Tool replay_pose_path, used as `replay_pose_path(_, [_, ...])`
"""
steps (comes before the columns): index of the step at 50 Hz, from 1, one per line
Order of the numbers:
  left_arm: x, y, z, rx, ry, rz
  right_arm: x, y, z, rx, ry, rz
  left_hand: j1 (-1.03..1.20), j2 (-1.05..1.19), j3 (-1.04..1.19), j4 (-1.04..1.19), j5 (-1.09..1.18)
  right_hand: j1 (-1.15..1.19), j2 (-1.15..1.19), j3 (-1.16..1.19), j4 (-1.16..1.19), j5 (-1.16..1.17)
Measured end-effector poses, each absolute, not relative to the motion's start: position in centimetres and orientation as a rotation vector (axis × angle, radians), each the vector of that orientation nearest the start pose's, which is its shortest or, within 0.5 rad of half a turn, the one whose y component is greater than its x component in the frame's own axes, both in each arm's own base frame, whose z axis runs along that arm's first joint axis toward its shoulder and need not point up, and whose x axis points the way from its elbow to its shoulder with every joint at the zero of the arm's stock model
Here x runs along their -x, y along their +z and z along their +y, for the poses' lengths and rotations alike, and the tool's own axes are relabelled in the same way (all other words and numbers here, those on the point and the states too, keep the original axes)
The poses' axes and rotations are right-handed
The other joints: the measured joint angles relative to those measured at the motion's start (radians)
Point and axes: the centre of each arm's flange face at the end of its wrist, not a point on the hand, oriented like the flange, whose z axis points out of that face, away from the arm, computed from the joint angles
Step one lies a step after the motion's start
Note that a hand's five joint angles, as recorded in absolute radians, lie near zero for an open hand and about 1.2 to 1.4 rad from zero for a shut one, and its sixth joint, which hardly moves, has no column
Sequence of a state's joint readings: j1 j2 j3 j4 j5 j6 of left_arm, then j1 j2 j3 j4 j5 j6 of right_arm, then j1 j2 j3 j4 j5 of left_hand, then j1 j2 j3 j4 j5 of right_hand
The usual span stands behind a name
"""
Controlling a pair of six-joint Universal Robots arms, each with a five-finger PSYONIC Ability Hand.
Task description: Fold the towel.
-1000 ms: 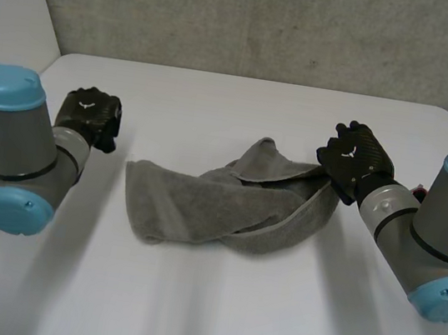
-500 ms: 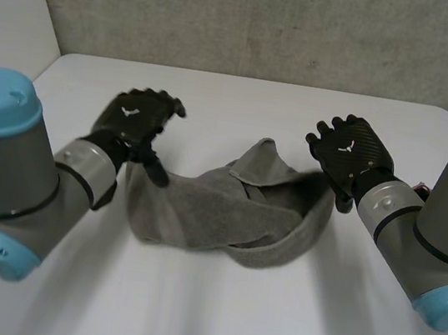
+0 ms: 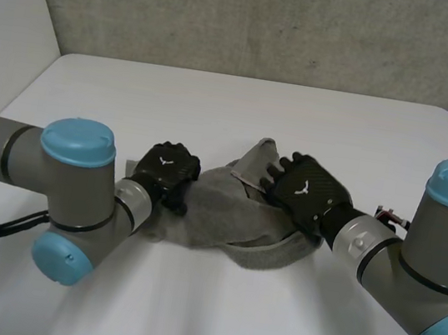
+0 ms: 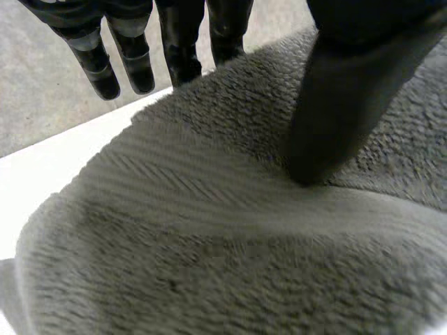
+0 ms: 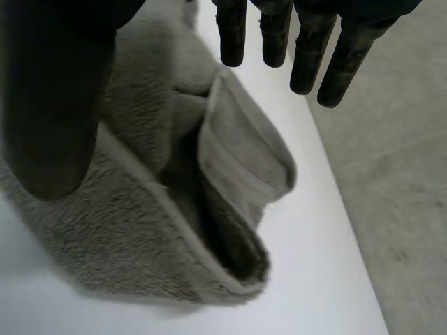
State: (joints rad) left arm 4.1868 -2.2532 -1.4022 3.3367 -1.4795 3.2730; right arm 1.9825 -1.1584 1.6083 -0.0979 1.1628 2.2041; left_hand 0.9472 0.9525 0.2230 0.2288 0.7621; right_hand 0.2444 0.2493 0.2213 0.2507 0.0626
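Observation:
A crumpled grey towel [image 3: 232, 224] lies in a heap at the middle of the white table [image 3: 233, 106]. My left hand [image 3: 169, 169] sits on the towel's left end. In the left wrist view its thumb [image 4: 335, 105] presses into the towel [image 4: 209, 230] and its fingers [image 4: 183, 49] drop behind a raised fold, which stands between them. My right hand [image 3: 305, 190] hovers over the towel's right half, open. In the right wrist view its fingers [image 5: 307, 49] are straight above a folded flap of the towel [image 5: 237, 160].
The table's back edge runs along a grey wall [image 3: 254, 20]. Bare table lies in front of the towel and behind it. Both grey arms reach inward from the sides, low over the table.
My left hand swung in from the left, spread wide, then closed down on the towel's left end. My right hand opened from a fist and moved left over the towel.

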Motion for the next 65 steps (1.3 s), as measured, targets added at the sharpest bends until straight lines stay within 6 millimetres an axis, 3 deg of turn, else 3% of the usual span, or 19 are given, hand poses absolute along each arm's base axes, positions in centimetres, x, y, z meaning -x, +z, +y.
replay_pose_path(8, [32.0,12.7,-28.3,-0.996,-1.956,2.623,-28.7,16.5,-23.8,1.968,-1.766,1.683,0.297,0.328,0.000,0.000,0.341,0.000,0.000,0.000,0.000,0.000])
replay_pose_path(15, [31.8,13.9,-29.5,-0.958,-2.018,2.588,-28.6,16.8,-24.1,1.979,-1.787,1.691,0.297,0.347,0.000,0.000,0.356,0.000,0.000,0.000,0.000,0.000])
replay_pose_path(27, [30.5,16.7,-35.4,-0.804,-2.272,2.376,-28.4,17.2,-24.8,1.955,-1.826,1.749,0.301,0.347,0.000,0.000,0.356,0.001,0.000,0.000,0.000,0.000])
replay_pose_path(34, [28.0,16.1,-38.9,-0.713,-2.288,2.328,-28.9,16.0,-24.6,1.900,-1.803,1.765,0.301,0.347,0.000,0.000,0.356,0.055,0.042,0.000,0.000,0.062])
replay_pose_path(39, [26.3,15.2,-40.0,-0.679,-2.254,2.355,-29.3,15.3,-24.5,1.841,-1.781,1.777,0.301,0.345,0.000,0.000,0.355,0.081,0.072,0.000,0.000,0.107])
replay_pose_path(41, [26.0,14.9,-40.0,-0.674,-2.239,2.369,-29.4,15.1,-24.5,1.820,-1.775,1.782,0.256,0.285,0.000,0.000,0.296,0.081,0.072,0.000,0.000,0.106])
replay_pose_path(43, [25.8,14.7,-39.8,-0.673,-2.224,2.385,-29.5,15.2,-24.5,1.802,-1.774,1.788,-0.019,-0.012,0.000,0.000,0.027,0.081,0.072,0.000,0.000,0.104])
replay_pose_path(44, [25.8,14.6,-39.6,-0.676,-2.215,2.395,-29.5,15.2,-24.5,1.790,-1.776,1.791,-0.239,-0.237,0.000,0.000,-0.222,0.078,0.071,0.000,0.000,0.097])
replay_pose_path(47, [25.8,14.8,-38.8,-0.684,-2.201,2.410,-29.5,15.6,-24.5,1.764,-1.787,1.797,-0.607,-0.607,0.000,0.000,-0.605,0.078,0.070,0.000,0.000,0.090])
replay_pose_path(58, [25.4,17.7,-34.9,-0.709,-2.199,2.422,-29.6,18.0,-24.4,1.624,-1.837,1.779,-0.667,-0.691,0.000,0.000,-0.699,0.078,0.070,0.000,0.000,0.089])
replay_pose_path(65, [25.7,18.1,-30.2,-0.781,-2.142,2.492,-30.1,18.3,-23.7,1.622,-1.815,1.710,-0.667,-0.691,0.000,0.000,-0.699,0.085,0.073,0.000,0.000,0.107])
